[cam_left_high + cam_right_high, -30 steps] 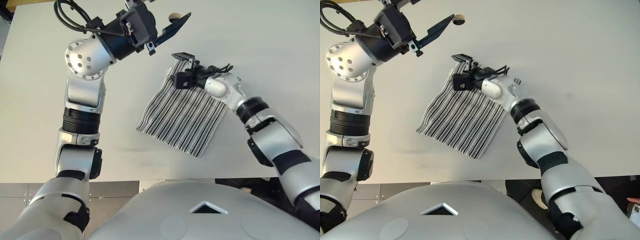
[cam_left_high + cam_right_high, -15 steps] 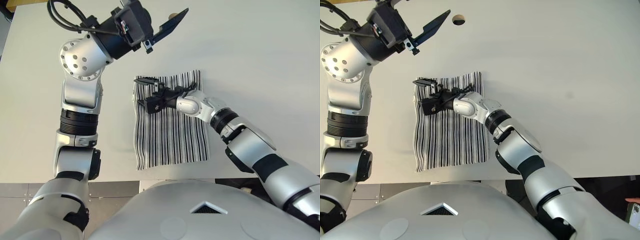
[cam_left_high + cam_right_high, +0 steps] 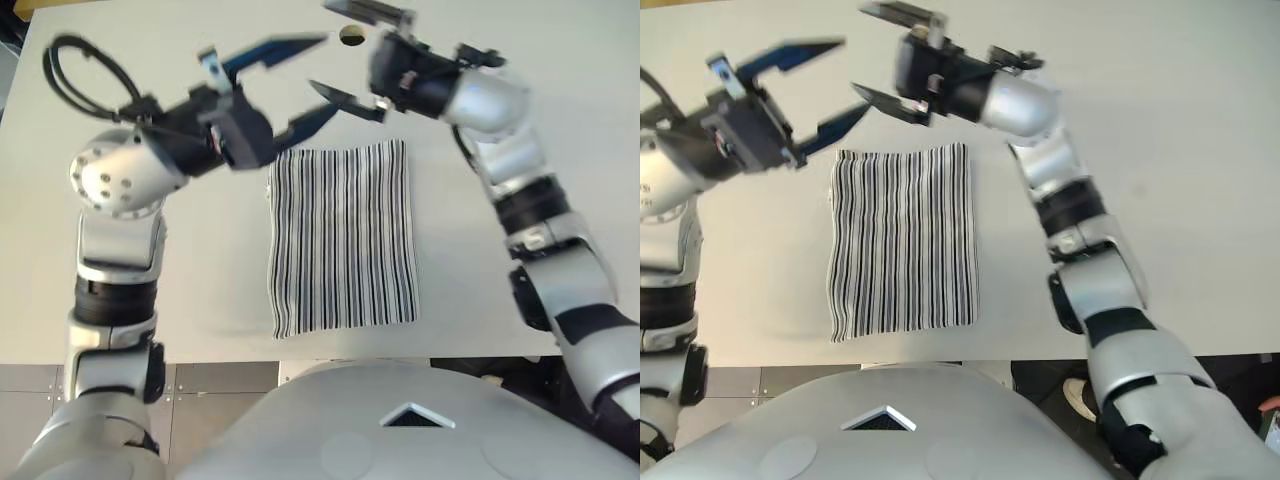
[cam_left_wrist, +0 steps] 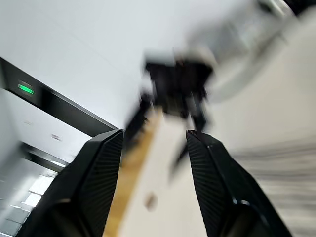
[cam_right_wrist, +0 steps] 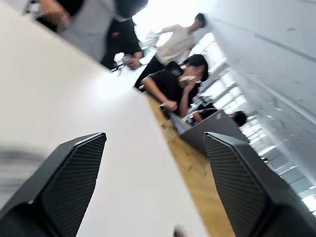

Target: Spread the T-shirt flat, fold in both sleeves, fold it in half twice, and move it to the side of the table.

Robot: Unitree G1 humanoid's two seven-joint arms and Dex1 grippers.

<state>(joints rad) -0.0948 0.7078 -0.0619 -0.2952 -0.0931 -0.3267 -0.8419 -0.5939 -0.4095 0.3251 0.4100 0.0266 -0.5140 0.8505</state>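
The striped T-shirt [image 3: 342, 238] lies folded into a flat rectangle on the white table [image 3: 520, 80], its near edge close to the table's front edge. Neither gripper touches it. My left gripper [image 3: 298, 84] hangs open in the air above the shirt's far left corner. My right gripper [image 3: 354, 56] is also open and raised above the shirt's far edge, facing the left one across a small gap. In the left wrist view my own dark fingers [image 4: 98, 187] frame the blurred right gripper [image 4: 177, 94] farther off. The right wrist view has its two fingers [image 5: 64, 182] wide apart over the table.
A small round hole [image 3: 351, 35] sits in the table just beyond the grippers. Bare table surface spreads to the left [image 3: 200, 270] and right [image 3: 470, 270] of the shirt. People sit in the room behind.
The right gripper dragged the shirt left and turned it square, then let go and rose to the far edge. The left gripper shifted a little towards the shirt's far left corner.
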